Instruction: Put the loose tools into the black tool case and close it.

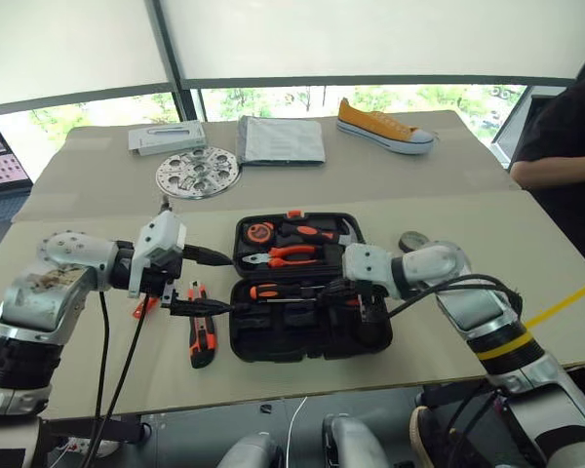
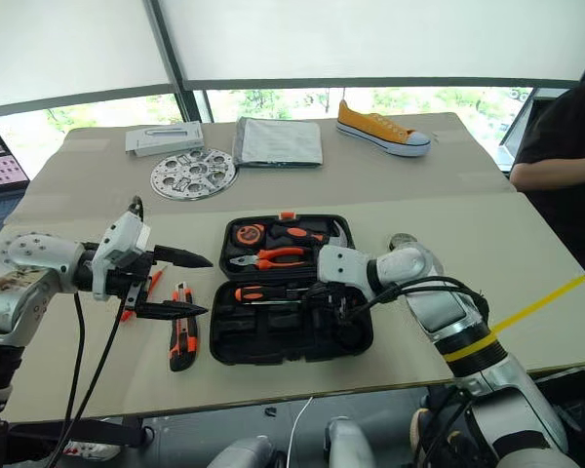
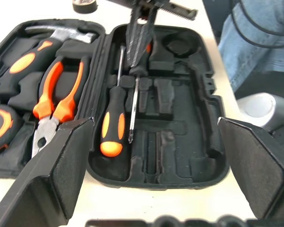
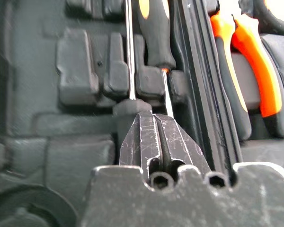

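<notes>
Right pincer: mine, jaws shut over black-orange-handled second screwdriver's handle; whether it is gripped, unclear.
Left pincer: wide, empty.
Handling: rigid, light, rubbery handle; hold mid-handle.

The black case lies open on the table, two screwdrivers side by side in its near half. The orange-black knife lies just left, the tape roll right.

The left gripper hung with fingers spread wide, pointing toward three o'clock. The right gripper pointed toward nine o'clock, fingers pressed together, forearm angled in from five o'clock.
</notes>
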{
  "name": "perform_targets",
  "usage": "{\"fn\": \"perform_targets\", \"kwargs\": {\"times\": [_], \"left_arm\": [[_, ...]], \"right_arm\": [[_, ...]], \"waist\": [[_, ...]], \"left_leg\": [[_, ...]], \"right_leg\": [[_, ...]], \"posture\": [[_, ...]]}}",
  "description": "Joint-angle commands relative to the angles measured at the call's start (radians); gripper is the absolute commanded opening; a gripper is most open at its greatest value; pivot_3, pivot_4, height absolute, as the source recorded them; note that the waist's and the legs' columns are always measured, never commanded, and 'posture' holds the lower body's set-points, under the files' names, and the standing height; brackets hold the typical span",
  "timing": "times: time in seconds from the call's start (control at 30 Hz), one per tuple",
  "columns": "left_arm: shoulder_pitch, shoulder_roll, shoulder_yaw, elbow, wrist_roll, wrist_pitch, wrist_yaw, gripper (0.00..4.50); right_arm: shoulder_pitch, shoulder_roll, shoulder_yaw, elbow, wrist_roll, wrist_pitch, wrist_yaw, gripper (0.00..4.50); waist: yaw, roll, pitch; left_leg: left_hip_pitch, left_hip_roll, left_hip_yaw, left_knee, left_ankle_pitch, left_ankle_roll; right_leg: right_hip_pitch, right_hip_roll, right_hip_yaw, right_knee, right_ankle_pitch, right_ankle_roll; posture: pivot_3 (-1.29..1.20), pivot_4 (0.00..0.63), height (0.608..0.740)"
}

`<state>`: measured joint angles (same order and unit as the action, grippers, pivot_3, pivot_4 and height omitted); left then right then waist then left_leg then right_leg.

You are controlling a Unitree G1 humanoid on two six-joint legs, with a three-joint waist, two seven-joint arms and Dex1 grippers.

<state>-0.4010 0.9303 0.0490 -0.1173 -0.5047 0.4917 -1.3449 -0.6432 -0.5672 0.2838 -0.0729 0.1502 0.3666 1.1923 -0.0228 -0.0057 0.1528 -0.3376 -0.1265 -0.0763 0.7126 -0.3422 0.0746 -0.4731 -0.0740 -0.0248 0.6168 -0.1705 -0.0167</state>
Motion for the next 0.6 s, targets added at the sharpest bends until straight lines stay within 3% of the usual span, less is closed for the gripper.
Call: {"fn": "perform_targets", "kwargs": {"times": [0.03,0.1,0.2,0.4,0.43,0.6], "left_arm": [[0.141,0.036,0.190,-0.082,-0.030,0.072,0.113,4.50],[0.270,0.023,0.308,-0.117,-0.012,0.066,0.168,4.50],[0.457,-0.013,0.483,-0.163,0.009,0.061,0.236,4.50],[0.662,-0.018,0.648,-0.212,0.008,0.184,0.340,4.50],[0.653,-0.003,0.633,-0.208,0.014,0.215,0.366,4.50],[0.503,0.076,0.465,-0.165,0.027,0.400,0.476,4.50]], "right_arm": [[-0.051,0.002,-0.200,-0.148,0.234,0.223,-0.046,0.59],[-0.047,-0.015,-0.274,-0.204,0.330,0.307,-0.060,1.07],[-0.023,-0.053,-0.354,-0.269,0.428,0.385,-0.080,2.13],[0.105,-0.164,-0.390,-0.393,0.511,0.401,-0.053,4.29],[0.123,-0.180,-0.387,-0.409,0.512,0.387,-0.046,4.47],[0.167,-0.208,-0.364,-0.442,0.492,0.329,-0.057,4.47]], "waist": [[-0.002,0.000,0.000],[0.002,0.000,0.000],[0.009,0.001,0.000],[0.036,0.000,0.000],[0.040,0.000,0.000],[0.050,0.000,0.000]], "left_leg": [[0.000,0.000,0.000,0.000,0.000,0.000],[0.001,0.000,0.000,-0.001,0.000,-0.001],[0.001,0.000,0.000,-0.003,-0.001,-0.001],[0.002,0.000,0.000,-0.003,-0.001,-0.001],[0.003,0.000,0.000,-0.003,-0.001,-0.001],[0.006,0.000,0.000,-0.002,-0.004,-0.006]], "right_leg": [[0.000,0.000,-0.001,0.000,0.000,-0.001],[0.000,0.000,-0.001,0.000,0.000,-0.001],[0.000,0.001,-0.002,-0.003,0.000,-0.001],[0.003,0.000,-0.002,-0.004,0.000,-0.001],[0.004,-0.001,-0.002,-0.004,0.000,0.000],[0.009,-0.001,-0.002,-0.004,0.001,0.001]], "posture": [[0.00,0.150,0.740],[0.00,0.150,0.740],[0.00,0.150,0.740],[0.00,0.150,0.740],[0.00,0.150,0.740],[0.00,0.150,0.740]]}}
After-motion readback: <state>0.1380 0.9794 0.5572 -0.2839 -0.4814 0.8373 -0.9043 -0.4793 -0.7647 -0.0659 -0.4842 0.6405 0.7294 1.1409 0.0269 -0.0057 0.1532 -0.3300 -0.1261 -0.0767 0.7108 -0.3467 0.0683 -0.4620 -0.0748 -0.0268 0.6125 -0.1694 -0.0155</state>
